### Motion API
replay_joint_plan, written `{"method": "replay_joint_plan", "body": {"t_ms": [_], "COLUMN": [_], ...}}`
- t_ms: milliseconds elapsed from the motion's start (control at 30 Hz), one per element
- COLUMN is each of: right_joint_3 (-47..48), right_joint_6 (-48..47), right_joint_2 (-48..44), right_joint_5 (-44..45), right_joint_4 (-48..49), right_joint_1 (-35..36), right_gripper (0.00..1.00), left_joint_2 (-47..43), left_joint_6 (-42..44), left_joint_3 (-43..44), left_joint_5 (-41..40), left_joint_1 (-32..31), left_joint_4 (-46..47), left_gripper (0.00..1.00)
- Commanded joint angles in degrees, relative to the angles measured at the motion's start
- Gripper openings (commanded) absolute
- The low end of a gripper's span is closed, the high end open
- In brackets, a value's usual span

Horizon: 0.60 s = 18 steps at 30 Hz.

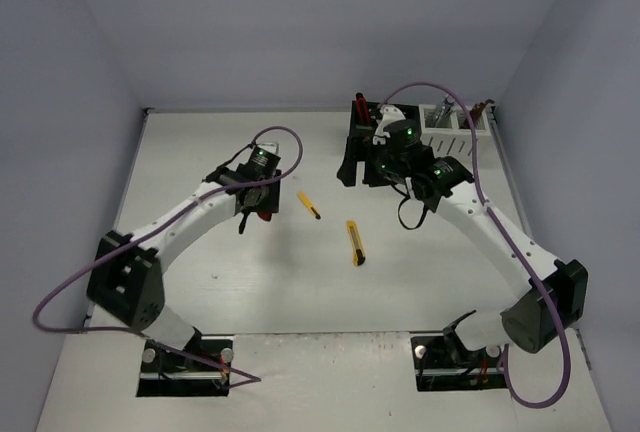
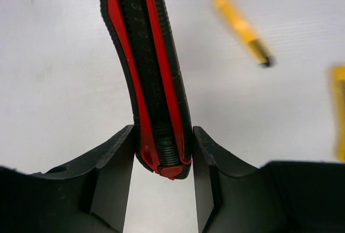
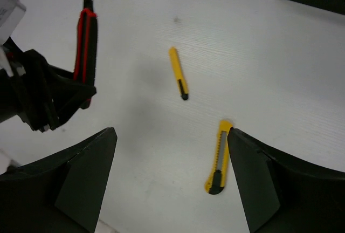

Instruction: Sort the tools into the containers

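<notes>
Yellow knives (image 3: 178, 74), two; red-black knife (image 2: 156, 82), one

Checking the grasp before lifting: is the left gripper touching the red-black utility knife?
Touching. The left wrist view shows the left gripper clamping the red-black utility knife, both fingers against its sides.
</notes>
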Motion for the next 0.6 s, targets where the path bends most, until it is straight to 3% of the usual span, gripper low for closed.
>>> {"method": "replay_joint_plan", "body": {"t_ms": [0, 200, 367, 567], "right_joint_3": [7.41, 14.01, 18.8, 21.98], "right_joint_6": [2.86, 5.15, 5.64, 5.03], "right_joint_2": [0.98, 4.36, 7.7, 10.79], "right_joint_5": [-11.24, -17.87, -23.86, -24.66], "right_joint_4": [2.9, 4.68, 6.13, 6.56], "right_joint_1": [-0.02, -0.01, 1.09, 2.57], "right_gripper": [0.81, 0.77, 0.73, 0.73], "left_joint_2": [-15.84, -27.59, -30.21, -31.24], "left_joint_6": [14.46, 22.29, 25.74, 27.42], "left_joint_3": [-5.86, -12.16, -12.6, -11.76], "left_joint_5": [4.85, 12.12, 16.05, 19.44], "left_joint_1": [-2.04, -2.5, -2.78, -3.28], "left_joint_4": [15.88, 26.92, 28.03, 29.39], "left_gripper": [0.0, 0.0, 0.0, 0.0]}}
